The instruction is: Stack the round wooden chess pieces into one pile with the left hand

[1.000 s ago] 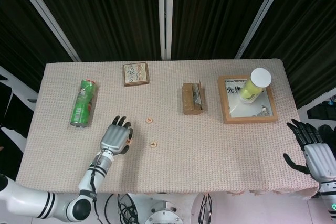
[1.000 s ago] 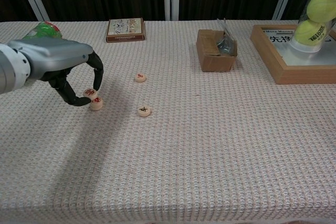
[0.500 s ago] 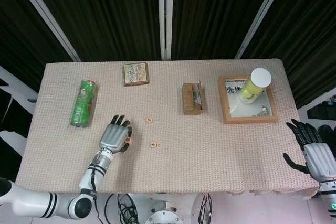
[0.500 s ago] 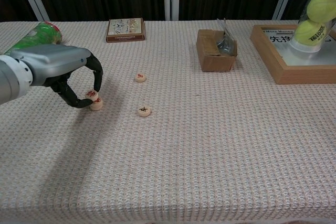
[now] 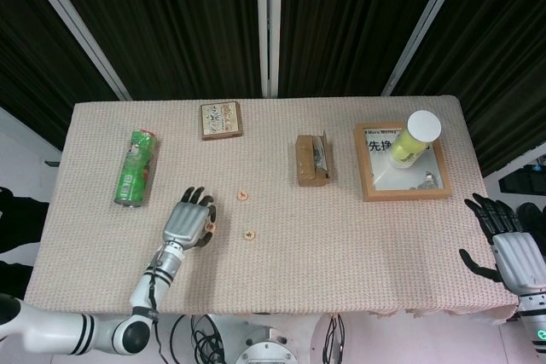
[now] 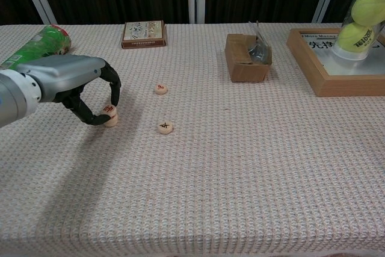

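A table [image 6: 240,167] covered in beige woven cloth holds four round wooden chess pieces. The left robot hand [image 6: 72,82] pinches one red-marked chess piece [image 6: 109,110] between thumb and fingertip, resting it atop a second piece [image 6: 111,120]. Two more lie apart: a red-marked loose piece [image 6: 160,88] and a black-marked loose piece [image 6: 165,127]. The right robot hand [image 5: 510,249] hovers off the table's corner, fingers spread, holding nothing. One clear tube of yellow tennis balls [image 6: 361,16], labelled "TELOON", stands in a wooden frame [image 6: 313,58].

left hand [image 5: 188,222] seemingly touches a chess piece [image 5: 211,228]; two others lie apart.
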Tool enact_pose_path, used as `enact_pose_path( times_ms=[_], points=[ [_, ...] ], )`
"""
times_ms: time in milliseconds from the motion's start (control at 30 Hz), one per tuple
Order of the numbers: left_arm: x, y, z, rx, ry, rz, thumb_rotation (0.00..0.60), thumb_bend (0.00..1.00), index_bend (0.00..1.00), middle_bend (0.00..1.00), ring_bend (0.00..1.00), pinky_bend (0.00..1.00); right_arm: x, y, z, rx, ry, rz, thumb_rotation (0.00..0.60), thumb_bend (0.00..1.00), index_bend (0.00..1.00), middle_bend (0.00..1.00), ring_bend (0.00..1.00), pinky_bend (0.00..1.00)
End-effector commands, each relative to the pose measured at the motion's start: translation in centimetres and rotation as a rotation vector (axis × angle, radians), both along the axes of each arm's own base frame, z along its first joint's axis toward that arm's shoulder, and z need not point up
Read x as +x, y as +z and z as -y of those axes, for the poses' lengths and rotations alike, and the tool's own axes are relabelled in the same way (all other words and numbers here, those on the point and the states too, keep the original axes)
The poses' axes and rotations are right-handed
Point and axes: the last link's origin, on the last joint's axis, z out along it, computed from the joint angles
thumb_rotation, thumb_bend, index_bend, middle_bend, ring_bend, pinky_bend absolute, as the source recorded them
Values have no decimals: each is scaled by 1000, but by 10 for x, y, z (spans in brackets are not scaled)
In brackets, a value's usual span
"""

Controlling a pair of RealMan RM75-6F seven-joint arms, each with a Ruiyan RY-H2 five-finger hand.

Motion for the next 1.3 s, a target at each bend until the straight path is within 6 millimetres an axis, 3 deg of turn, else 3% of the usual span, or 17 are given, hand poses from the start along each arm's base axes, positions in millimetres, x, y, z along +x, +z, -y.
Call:
enact_pose_path(
  times_ms=[33,767,1300],
  points=[
    [0,0,0,0,2,2,600,310,515,192,0,0,0,0,0,-1,0,1,600,276,0,0,0,0],
    [-3,-5,-1,-6,1,8,600,310,486,191,0,0,-1,1,0,-2,-3,1,600,275,0,0,0,0],
    [-6,-2,0,-5,0,-7,600,309,391,174,0,0,-1,1,0,-3,-4,-2,600,276,0,0,0,0]
  ],
)
